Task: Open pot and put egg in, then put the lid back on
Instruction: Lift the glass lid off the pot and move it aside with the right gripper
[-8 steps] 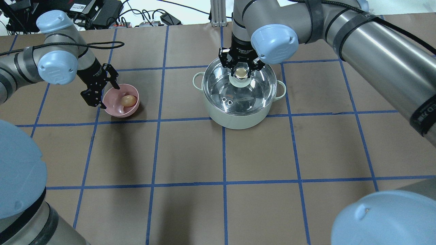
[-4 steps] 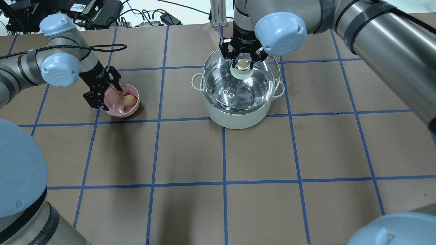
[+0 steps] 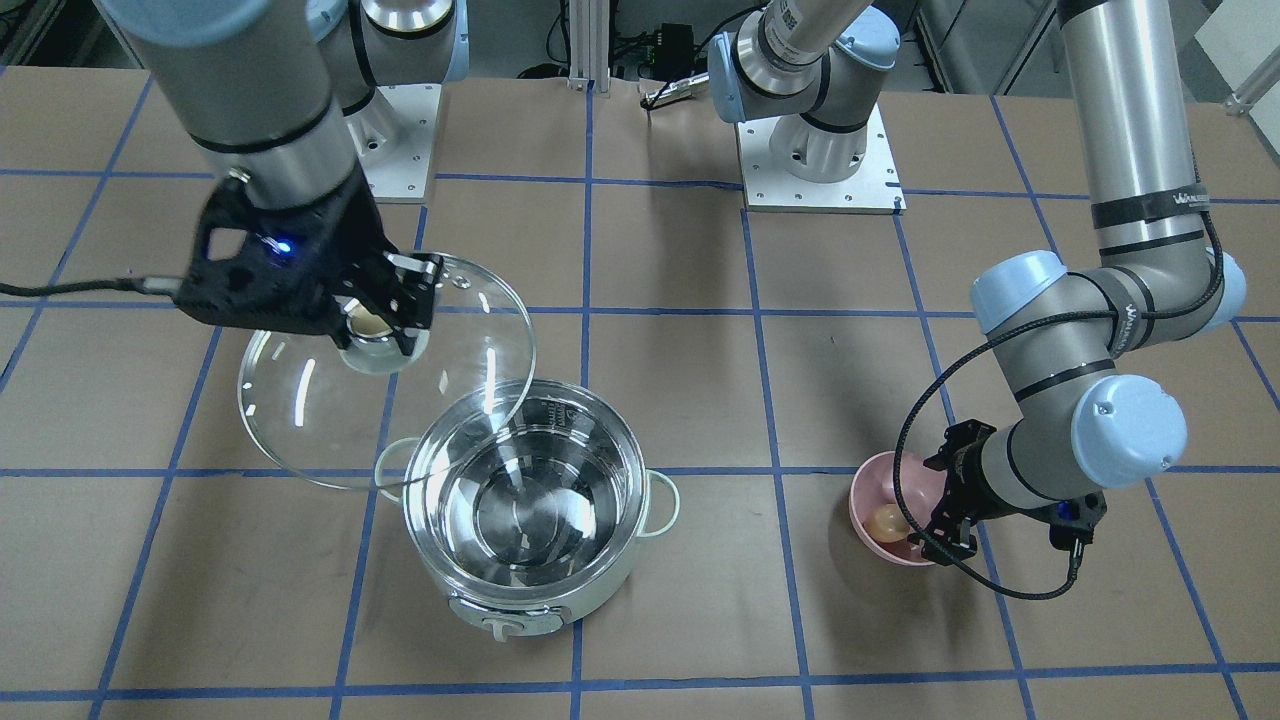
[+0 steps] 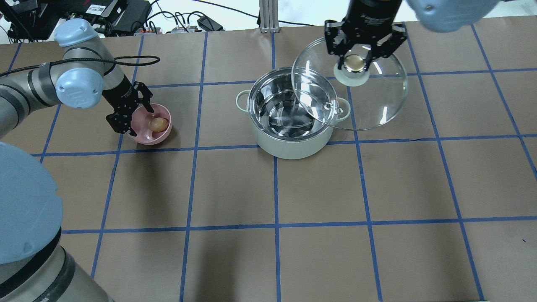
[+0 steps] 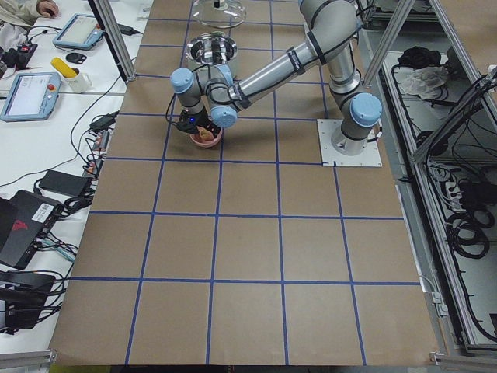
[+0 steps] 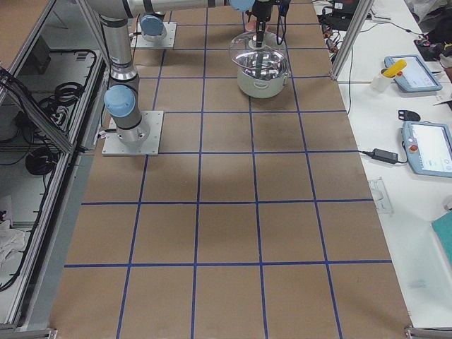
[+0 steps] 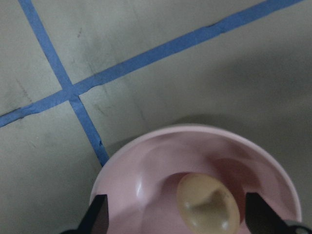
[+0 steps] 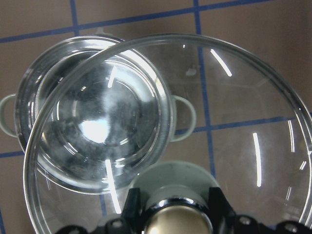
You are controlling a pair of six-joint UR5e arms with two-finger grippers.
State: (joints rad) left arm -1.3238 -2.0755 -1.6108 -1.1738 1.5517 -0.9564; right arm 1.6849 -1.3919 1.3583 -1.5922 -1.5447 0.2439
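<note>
The pot [image 4: 289,149] stands open at the table's middle, its steel inside bare; it also shows in the front view [image 3: 590,590]. My right gripper [image 4: 355,63] is shut on the cream knob of the glass lid [image 4: 377,105] and holds it tilted in the air, to the pot's right and overlapping its rim. Through the lid [image 8: 243,122] the right wrist view shows the pot [image 8: 92,122]. The egg [image 4: 158,123] lies in a pink bowl [image 4: 142,136]. My left gripper [image 4: 136,121] is open and low at the bowl, with the egg [image 7: 208,203] between its fingers, untouched.
Cables and electronics [image 4: 126,16] lie along the far edge, with a metal post [image 4: 266,16] behind the pot. The two arm bases [image 3: 815,150] stand on the robot's side. Blue tape lines grid the brown table.
My right gripper has lifted the lid off the pot and carried it up and to the right. My left gripper has stayed at the bowl.
</note>
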